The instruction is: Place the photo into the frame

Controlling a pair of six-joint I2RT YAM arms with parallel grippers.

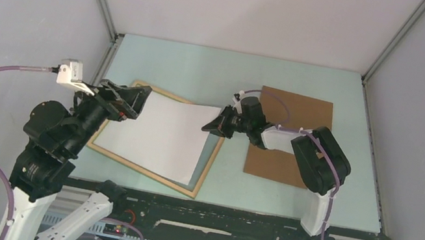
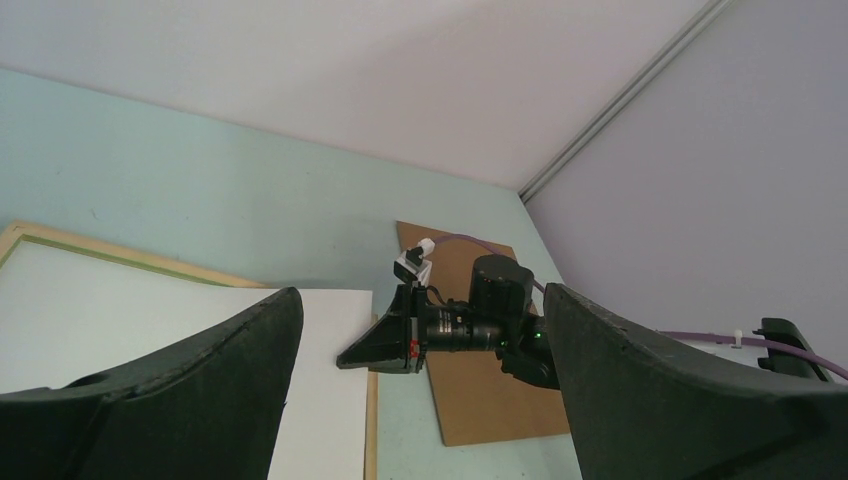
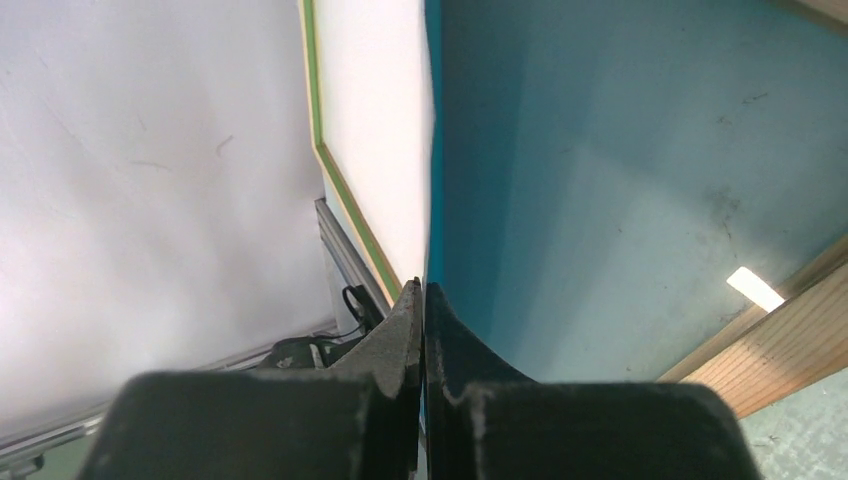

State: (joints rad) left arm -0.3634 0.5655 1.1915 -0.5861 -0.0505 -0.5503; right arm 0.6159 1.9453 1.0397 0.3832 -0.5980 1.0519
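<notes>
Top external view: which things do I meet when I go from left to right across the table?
The left hand, open → photo, white side up → right hand, shut on the photo's corner → brown board.

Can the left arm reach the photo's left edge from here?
Probably yes: the left tool hangs open high above the photo, nothing between them. The right tool pinches only its opposite corner.
</notes>
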